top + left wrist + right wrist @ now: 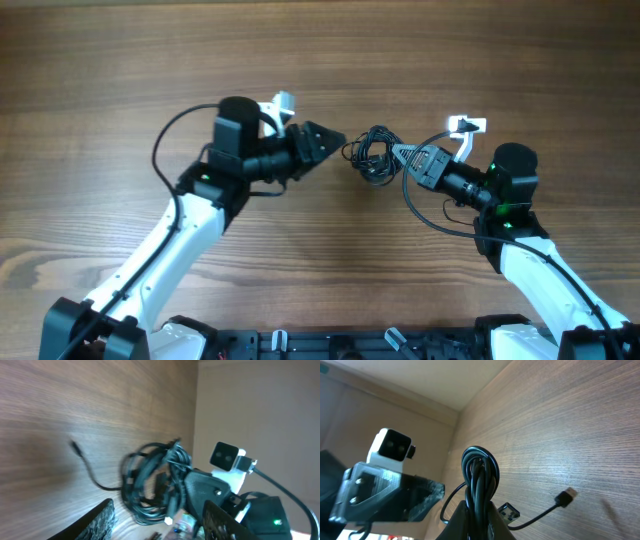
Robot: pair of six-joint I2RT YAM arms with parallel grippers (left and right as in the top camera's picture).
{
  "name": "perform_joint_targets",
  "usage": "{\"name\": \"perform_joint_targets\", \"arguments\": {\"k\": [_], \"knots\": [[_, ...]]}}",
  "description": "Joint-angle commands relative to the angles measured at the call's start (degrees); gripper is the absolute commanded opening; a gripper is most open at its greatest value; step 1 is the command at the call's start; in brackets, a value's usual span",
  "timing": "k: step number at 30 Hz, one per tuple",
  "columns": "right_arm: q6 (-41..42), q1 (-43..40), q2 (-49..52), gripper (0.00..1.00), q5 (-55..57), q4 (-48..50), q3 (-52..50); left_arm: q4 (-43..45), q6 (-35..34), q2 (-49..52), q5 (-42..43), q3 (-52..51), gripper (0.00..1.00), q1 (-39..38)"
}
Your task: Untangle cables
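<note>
The cables [373,156] are thin dark wires bunched in a small knot in the air above the wooden table, between my two grippers. My right gripper [398,153] is shut on the bundle; in the right wrist view the cables [479,474] rise as a loop out of the closed jaws [480,517]. A USB plug [566,494] trails to the right and another plug end [509,510] lies beside the jaws. My left gripper [338,141] is just left of the knot. In the left wrist view its jaws [159,506] are open with the bundle [150,485] ahead of them. A loose thin end [75,447] sticks out in the air above the table.
The wooden table [120,60] stretches beneath the knot. The left wrist camera [283,103] and right wrist camera [466,125] are white blocks above each gripper. Thicker black arm cables [425,210] loop beside the right arm. The left gripper [415,495] shows in the right wrist view.
</note>
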Motion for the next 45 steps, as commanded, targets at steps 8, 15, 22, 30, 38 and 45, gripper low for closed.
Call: {"name": "perform_joint_targets", "arguments": {"k": [8, 15, 22, 30, 38, 45], "knots": [[-1.11, 0.07, 0.24, 0.04, -0.22, 0.15, 0.31, 0.48, -8.04, 3.56, -15.39, -0.02, 0.44, -9.62], [-1.09, 0.07, 0.24, 0.04, -0.39, 0.15, 0.31, -6.34, -9.49, 5.46, -15.65, -0.04, 0.34, -9.62], [-0.61, 0.07, 0.24, 0.04, -1.25, 0.20, 0.31, -9.68, -8.83, 8.26, -17.11, -0.04, 0.32, -9.62], [2.78, 0.07, 0.24, 0.04, -2.95, 1.64, 0.33, -9.05, 0.48, 9.38, -19.08, -0.04, 0.32, -12.70], [5.05, 0.07, 0.24, 0.04, -4.24, 3.32, 0.33, -8.59, 2.45, 12.31, -19.56, -0.02, 0.47, -12.00], [4.90, 0.07, 0.24, 0.04, -4.26, 3.19, 0.33, -8.68, 10.73, 5.86, -3.63, 0.02, 0.73, 1.90]]}}
